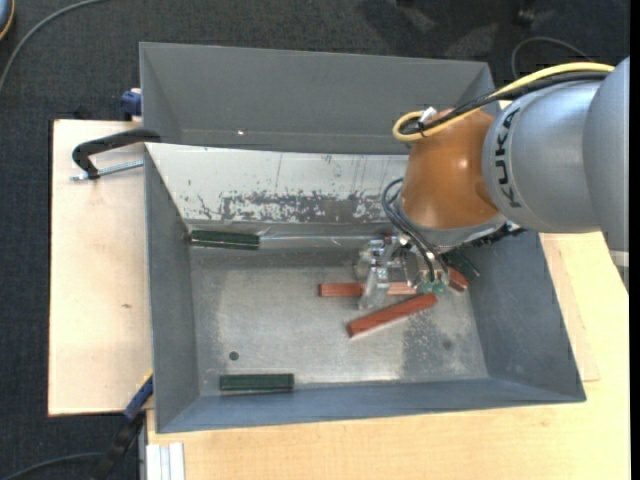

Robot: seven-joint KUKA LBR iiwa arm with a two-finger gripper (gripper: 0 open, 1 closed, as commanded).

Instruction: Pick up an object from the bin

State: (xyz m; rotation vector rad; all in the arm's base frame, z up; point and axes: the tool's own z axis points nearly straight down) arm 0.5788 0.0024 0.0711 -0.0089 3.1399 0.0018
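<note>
Gripper: the gripper hangs low in the bin, its tip close to the floor among a few red-brown sticks. I cannot tell how far open it is, and nothing shows plainly in its grasp.
Arm: the orange wrist cover sits right above the gripper and hides part of what lies behind it.
Nearest thing: a short red-brown stick lies flat just beside the gripper, toward the view's left. I cannot tell whether they touch.
Second stick: a longer red-brown stick lies slanted just below the gripper, toward the bin's near wall.
Third stick: a red-brown end pokes out just to the gripper's right, partly under the arm.
Far things: one dark green bar lies well to the gripper's left by the back wall. Another dark green bar lies well apart by the near wall.
Done so far: by the look of it, the approach is made and the gripper is down at the sticks.
Left to do: a sure hold and the lift out of the bin. Nothing is raised off the floor yet.
Surface: the bin floor is grey, speckled metal, mostly bare, and the sloped back wall is scuffed with dark marks.
Room: dark carpet lies beyond the bin, with a thin cable trailing across it.
</note>
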